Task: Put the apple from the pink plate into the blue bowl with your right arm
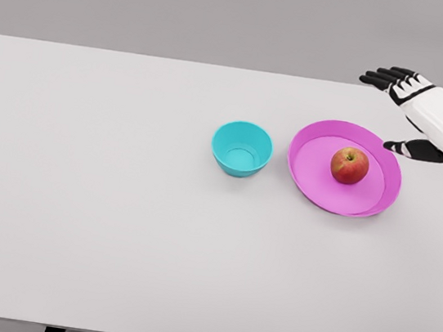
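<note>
Hovering right hand (pixel 415 111) fingers (pixel 382 77) spread, apple (pixel 349 165) on pink plate (pixel 310 178), blue bowl (pixel 242 148) beside

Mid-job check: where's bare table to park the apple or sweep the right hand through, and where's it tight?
Bare: the whole table left of the blue bowl, and the wide strip in front of bowl and pink plate. Tight: the narrow gap between bowl and plate, and the plate's right rim, where the open right hand hovers. The apple sits on the plate's right half.

A red-yellow apple (pixel 349 165) sits upright, stem up, right of centre on the tilted pink plate (pixel 313 172). Just left of the plate stands the empty blue bowl (pixel 242 148).
</note>
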Robot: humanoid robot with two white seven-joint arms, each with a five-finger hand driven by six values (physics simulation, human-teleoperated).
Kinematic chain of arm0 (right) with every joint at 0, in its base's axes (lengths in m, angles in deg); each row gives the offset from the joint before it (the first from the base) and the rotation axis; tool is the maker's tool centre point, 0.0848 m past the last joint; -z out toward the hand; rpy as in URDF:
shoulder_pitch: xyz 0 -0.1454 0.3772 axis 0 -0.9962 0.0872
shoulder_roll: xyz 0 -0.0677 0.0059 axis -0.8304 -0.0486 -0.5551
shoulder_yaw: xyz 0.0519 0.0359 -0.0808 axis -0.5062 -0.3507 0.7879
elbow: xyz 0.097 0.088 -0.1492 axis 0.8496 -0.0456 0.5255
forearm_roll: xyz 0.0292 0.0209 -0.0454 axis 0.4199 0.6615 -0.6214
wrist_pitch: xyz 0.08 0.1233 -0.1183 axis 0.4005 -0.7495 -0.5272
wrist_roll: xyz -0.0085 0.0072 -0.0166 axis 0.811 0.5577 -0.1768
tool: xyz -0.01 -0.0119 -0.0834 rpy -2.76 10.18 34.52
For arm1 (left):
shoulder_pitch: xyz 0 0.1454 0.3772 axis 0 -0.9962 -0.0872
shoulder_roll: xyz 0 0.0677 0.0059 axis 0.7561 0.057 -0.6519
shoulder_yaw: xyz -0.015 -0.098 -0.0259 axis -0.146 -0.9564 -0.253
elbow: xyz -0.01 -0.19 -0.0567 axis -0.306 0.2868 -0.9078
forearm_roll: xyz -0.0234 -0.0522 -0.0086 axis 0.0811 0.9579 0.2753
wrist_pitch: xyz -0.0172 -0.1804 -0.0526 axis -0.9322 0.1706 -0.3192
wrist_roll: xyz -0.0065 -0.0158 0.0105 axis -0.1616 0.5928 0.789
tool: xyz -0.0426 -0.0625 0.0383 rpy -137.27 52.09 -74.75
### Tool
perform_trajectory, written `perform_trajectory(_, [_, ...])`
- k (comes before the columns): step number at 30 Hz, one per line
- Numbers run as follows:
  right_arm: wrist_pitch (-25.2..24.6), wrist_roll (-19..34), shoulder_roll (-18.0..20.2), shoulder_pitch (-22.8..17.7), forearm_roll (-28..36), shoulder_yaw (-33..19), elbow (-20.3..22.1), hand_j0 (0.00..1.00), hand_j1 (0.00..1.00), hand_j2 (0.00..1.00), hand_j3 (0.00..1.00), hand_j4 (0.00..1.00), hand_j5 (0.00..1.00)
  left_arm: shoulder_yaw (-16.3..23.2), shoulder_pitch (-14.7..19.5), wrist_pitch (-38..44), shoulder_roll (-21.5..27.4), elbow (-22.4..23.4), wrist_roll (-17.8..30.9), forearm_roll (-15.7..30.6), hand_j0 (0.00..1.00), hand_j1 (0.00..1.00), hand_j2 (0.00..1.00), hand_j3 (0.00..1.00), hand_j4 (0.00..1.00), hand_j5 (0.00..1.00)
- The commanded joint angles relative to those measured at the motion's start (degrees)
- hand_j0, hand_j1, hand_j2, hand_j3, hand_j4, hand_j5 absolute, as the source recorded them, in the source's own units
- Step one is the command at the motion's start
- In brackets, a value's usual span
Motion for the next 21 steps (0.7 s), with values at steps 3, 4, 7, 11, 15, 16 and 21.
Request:
perform_trajectory(3, [-0.18,-0.39,0.2,0.0,0.58,0.03,0.19,1.0,1.0,1.0,1.0,1.0,1.0,0.0,0.0,-0.01,0.0,0.0,0.0,-0.08,1.0,1.0,1.0,1.0,1.0,1.0])
perform_trajectory(4, [-0.88,-0.21,0.11,-0.09,0.67,0.29,-2.27,1.0,1.0,1.0,1.0,1.0,1.0,0.0,0.0,-0.01,0.0,0.0,0.0,0.01,1.0,1.0,1.0,1.0,1.0,1.0])
perform_trajectory(7, [-0.88,16.91,-0.24,1.31,0.41,-0.59,-6.58,1.0,1.0,1.0,1.0,1.0,1.0,0.0,0.0,-0.01,0.0,0.0,0.0,0.01,1.0,1.0,1.0,1.0,1.0,1.0])
perform_trajectory(11, [-0.71,32.57,-2.52,6.76,0.14,-0.33,-8.42,1.0,1.0,1.0,1.0,1.0,1.0,0.0,0.0,-0.01,0.0,0.0,0.0,0.01,1.0,1.0,1.0,1.0,1.0,1.0])
perform_trajectory(15, [-0.71,38.39,-8.68,16.78,0.06,8.9,-17.92,1.0,1.0,1.0,1.0,1.0,1.0,0.0,0.0,0.08,0.0,0.0,0.0,0.01,1.0,1.0,1.0,1.0,1.0,1.0])
perform_trajectory(16, [-0.62,38.39,-9.46,17.4,0.06,10.39,-18.88,1.0,1.0,1.0,1.0,1.0,1.0,0.0,0.0,-0.01,0.0,0.0,0.0,0.01,1.0,1.0,1.0,1.0,1.0,1.0])
perform_trajectory(21, [-0.71,38.39,-13.16,18.19,-0.12,12.42,-23.01,1.0,1.0,1.0,1.0,1.0,1.0,0.0,0.0,-0.01,0.0,0.0,0.0,0.01,1.0,1.0,1.0,1.0,1.0,1.0])
